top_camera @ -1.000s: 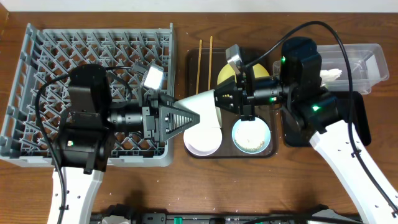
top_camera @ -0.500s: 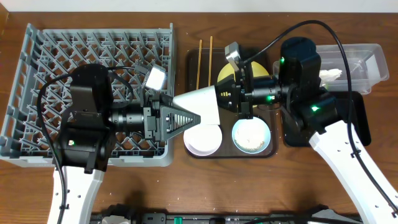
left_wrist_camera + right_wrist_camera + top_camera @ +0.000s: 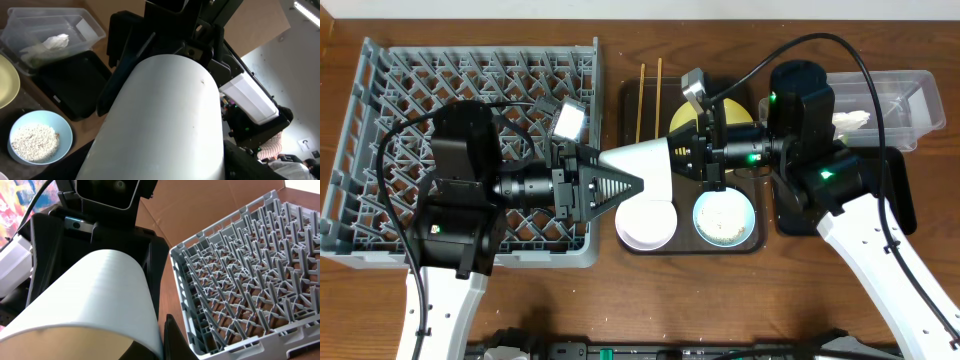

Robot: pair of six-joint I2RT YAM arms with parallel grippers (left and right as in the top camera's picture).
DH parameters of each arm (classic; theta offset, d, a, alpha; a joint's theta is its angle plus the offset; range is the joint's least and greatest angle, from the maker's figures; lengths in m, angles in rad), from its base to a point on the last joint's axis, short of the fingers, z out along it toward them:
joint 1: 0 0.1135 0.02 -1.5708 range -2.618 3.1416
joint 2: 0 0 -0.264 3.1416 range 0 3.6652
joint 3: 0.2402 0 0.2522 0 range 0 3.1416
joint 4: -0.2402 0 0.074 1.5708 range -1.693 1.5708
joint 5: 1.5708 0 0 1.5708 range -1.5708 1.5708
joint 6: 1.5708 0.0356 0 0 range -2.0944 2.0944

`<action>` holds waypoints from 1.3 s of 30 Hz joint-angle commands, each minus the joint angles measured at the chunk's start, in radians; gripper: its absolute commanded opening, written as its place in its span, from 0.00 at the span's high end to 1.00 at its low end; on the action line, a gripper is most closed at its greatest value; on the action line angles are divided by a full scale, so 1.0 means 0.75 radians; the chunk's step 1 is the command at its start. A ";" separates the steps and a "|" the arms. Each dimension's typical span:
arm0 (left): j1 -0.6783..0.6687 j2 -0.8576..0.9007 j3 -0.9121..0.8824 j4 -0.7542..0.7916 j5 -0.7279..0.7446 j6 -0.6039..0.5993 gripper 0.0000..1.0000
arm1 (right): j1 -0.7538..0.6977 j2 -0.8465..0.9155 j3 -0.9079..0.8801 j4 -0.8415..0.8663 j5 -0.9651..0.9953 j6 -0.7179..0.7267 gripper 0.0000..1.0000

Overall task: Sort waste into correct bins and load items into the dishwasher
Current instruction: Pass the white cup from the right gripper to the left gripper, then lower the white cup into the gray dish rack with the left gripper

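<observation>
The white cup (image 3: pixel 650 165) hangs on its side above the brown serving tray, held between both arms. My right gripper (image 3: pixel 688 160) is shut on its rim, one finger outside the wall (image 3: pixel 172 337). My left gripper (image 3: pixel 625 185) has its fingers against both sides of the cup's narrow end (image 3: pixel 165 130). The white bowl (image 3: pixel 645 225) and the light blue bowl (image 3: pixel 725 218) with rice-like scraps sit on the tray. The yellow plate (image 3: pixel 682 120) is partly hidden. The chopsticks (image 3: pixel 641 100) lie at the tray's back left. The dish rack (image 3: pixel 380 120) stands at left.
The clear tub (image 3: pixel 905 100) at the back right holds crumpled white paper (image 3: pixel 850 120). The black tray (image 3: pixel 900 200) lies in front of it, mostly under my right arm. The brown serving tray (image 3: pixel 620 100) sits between the rack and the bins.
The cup has hardly moved. My left gripper has closed a little on it.
</observation>
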 commanded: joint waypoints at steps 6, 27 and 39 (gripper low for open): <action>-0.003 -0.015 0.024 -0.075 -0.389 0.053 0.30 | -0.040 0.007 0.011 -0.027 0.069 0.002 0.44; 0.644 -0.159 0.032 -0.885 -1.974 -0.113 0.29 | -0.164 -0.017 0.011 -0.778 0.889 -0.104 0.31; 0.901 0.244 0.032 -0.773 -1.806 -0.119 0.29 | -0.067 -0.011 0.010 -0.778 0.962 -0.103 0.28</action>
